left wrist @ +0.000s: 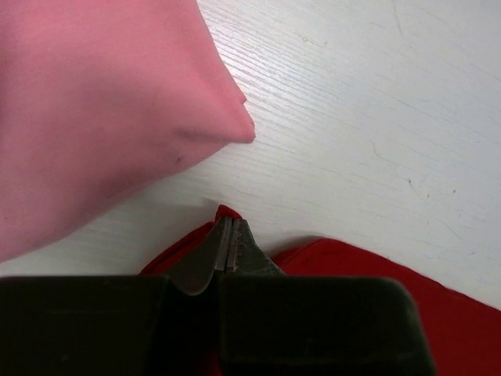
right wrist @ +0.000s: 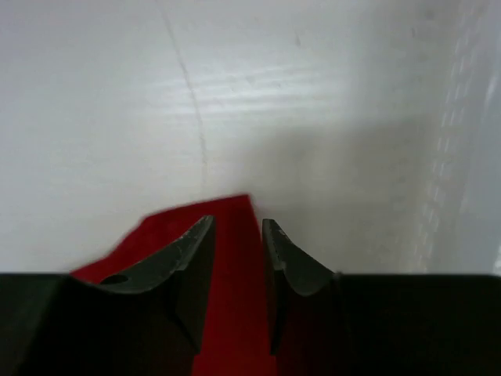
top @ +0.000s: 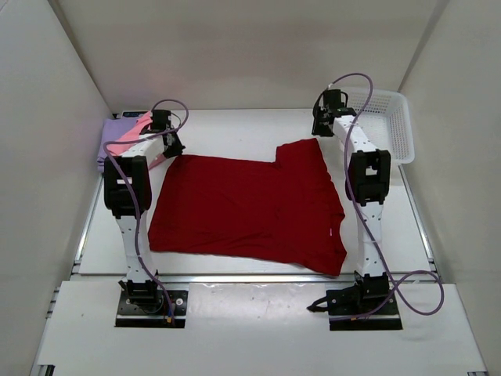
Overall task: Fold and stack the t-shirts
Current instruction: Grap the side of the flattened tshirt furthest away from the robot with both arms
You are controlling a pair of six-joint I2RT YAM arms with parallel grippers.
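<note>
Bare tabletop (top: 235, 133) is lying open beyond the dark red shirt (top: 250, 207); the basket (top: 403, 129) is hemming the right side, the pink shirt (top: 124, 145) the left.

Setting: robotics lab test cell. Plain white panels (top: 235, 47) are enclosing a white table (top: 235, 129) on three sides; a left arm (top: 125, 188) and a right arm (top: 368, 176), purple-cabled, are standing bolted at its near edge.

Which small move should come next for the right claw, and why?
Probably lower and close the right claw: its jaws stand open just above a corner of the dark red shirt, while the left claw looks shut on another corner. Then both could lift for a fold.
</note>
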